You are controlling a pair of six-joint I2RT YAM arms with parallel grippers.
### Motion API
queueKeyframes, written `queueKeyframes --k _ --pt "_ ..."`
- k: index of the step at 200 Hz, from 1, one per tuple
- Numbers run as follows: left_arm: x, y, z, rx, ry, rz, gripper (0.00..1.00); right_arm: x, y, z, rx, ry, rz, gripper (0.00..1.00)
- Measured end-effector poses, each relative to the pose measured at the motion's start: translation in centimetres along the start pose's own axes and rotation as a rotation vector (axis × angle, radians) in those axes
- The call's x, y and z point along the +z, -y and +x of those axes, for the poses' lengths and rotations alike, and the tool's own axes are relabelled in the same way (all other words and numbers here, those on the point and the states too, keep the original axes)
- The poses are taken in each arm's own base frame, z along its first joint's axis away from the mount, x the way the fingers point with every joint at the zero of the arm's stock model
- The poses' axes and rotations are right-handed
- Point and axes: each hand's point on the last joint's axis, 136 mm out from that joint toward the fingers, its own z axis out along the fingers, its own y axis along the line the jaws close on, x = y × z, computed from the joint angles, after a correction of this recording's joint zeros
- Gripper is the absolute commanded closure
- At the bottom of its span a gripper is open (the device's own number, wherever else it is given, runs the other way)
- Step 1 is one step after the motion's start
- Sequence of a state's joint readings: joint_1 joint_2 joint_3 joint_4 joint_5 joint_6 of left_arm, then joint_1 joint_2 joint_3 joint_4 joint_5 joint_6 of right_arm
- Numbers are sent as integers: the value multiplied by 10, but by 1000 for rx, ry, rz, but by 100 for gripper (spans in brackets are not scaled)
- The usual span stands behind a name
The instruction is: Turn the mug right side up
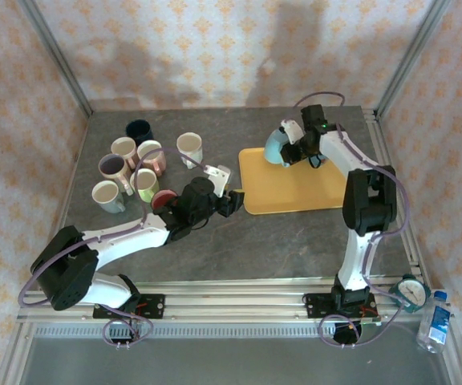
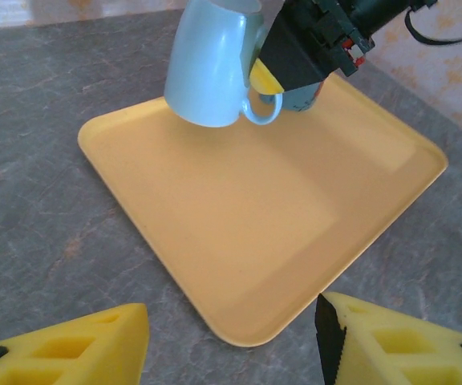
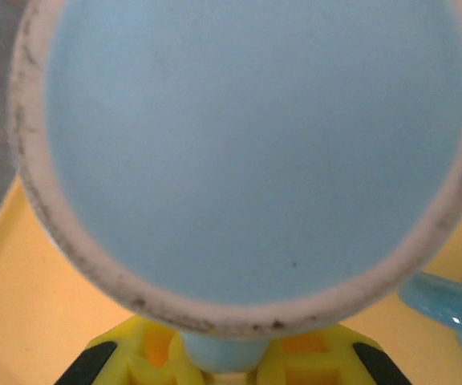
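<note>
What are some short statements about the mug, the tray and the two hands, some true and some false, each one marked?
1. The right hand holds the light blue mug over the yellow tray. True.
2. The left hand is shut on a mug. False: it is open and holds nothing, beside the tray's left edge.
3. A group of mugs stands on the table to the left of the tray. True.
4. Several mugs stand on the tray. False: the other mugs are all on the table.

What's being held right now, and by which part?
Right gripper holds the light blue mug at its handle side; left gripper open, empty.
</note>
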State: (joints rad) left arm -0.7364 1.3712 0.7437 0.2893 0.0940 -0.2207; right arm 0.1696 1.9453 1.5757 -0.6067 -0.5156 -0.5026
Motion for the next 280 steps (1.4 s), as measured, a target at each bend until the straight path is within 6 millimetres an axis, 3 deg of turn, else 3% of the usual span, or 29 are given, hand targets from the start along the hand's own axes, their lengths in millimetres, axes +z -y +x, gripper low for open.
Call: queueKeyframes --k 57,98,141,175,222,280 --pt "-15 -10 -35 -240 126 63 42 -44 -22 -15 155 146 -9 100" --pt "-19 -22 -44 -495 194 122 43 -88 -42 -30 334 264 -71 100" --pt "-7 -16 -46 -735 218 217 43 -136 -71 -40 460 400 -188 100" --pt "3 -13 -50 -907 238 287 43 -162 -89 -38 537 474 -270 100" --pt "17 -12 -48 -1054 243 354 43 -184 -108 -42 610 562 -372 100" --pt "16 1 -65 -1068 267 393 44 -185 -134 -46 643 567 -468 100"
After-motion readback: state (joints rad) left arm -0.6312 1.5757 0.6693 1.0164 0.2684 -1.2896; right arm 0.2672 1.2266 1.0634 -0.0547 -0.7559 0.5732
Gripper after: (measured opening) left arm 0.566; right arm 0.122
